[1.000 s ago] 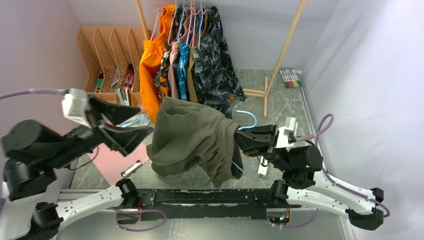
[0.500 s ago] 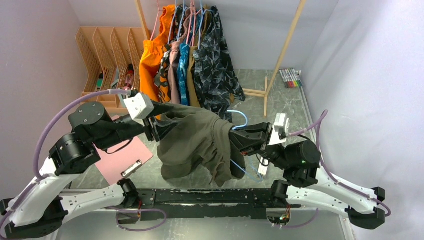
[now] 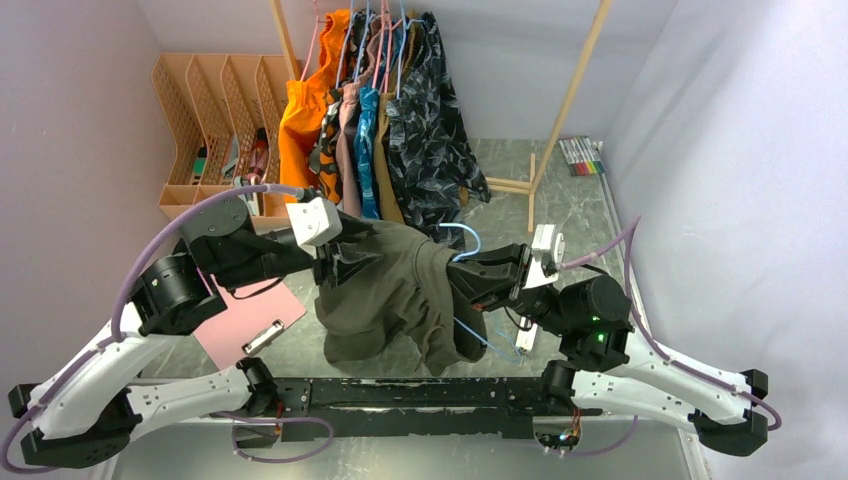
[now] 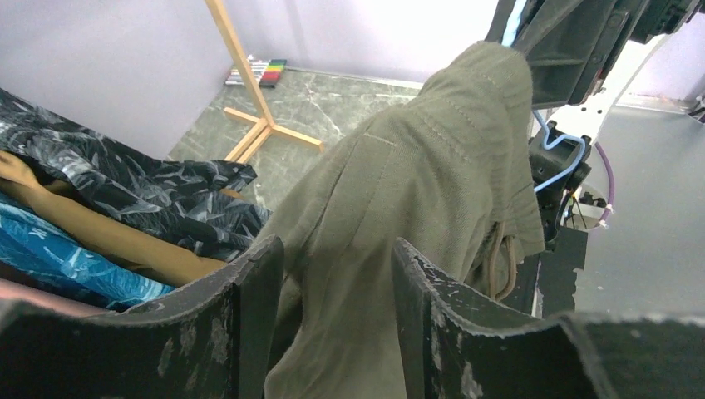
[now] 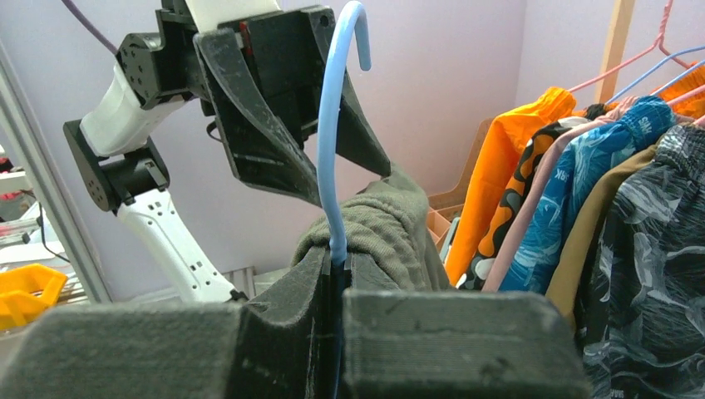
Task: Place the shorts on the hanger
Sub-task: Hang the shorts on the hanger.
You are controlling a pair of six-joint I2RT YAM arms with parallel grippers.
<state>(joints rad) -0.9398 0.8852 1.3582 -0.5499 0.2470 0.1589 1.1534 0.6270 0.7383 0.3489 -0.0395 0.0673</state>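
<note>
The olive-green shorts [image 3: 390, 290] hang in a bunch over the light-blue hanger [image 3: 462, 235], held above the table in the middle. My right gripper [image 3: 462, 285] is shut on the hanger's neck [image 5: 332, 141] just under the hook, and the ribbed waistband [image 5: 378, 224] lies over its fingertips. My left gripper [image 3: 345, 265] has come to the shorts' left side. Its jaws [image 4: 337, 249] are closing onto a fold of the olive fabric [image 4: 416, 183], which fills the gap between them. The drawstring dangles on the near side, and the hanger's frame is mostly hidden under the cloth.
A wooden rack [image 3: 575, 90] at the back carries several garments on pink and blue hangers, among them an orange one [image 3: 305, 130] and a dark camouflage one [image 3: 430, 130]. A peach file organiser [image 3: 210, 110] stands back left, with a pink clipboard [image 3: 250, 320] below it and markers [image 3: 580, 155] back right.
My left arm has swung in from the left to the shorts, and its wide-open jaws have begun to close onto the fabric. The right gripper with hanger and shorts has shifted slightly left.
</note>
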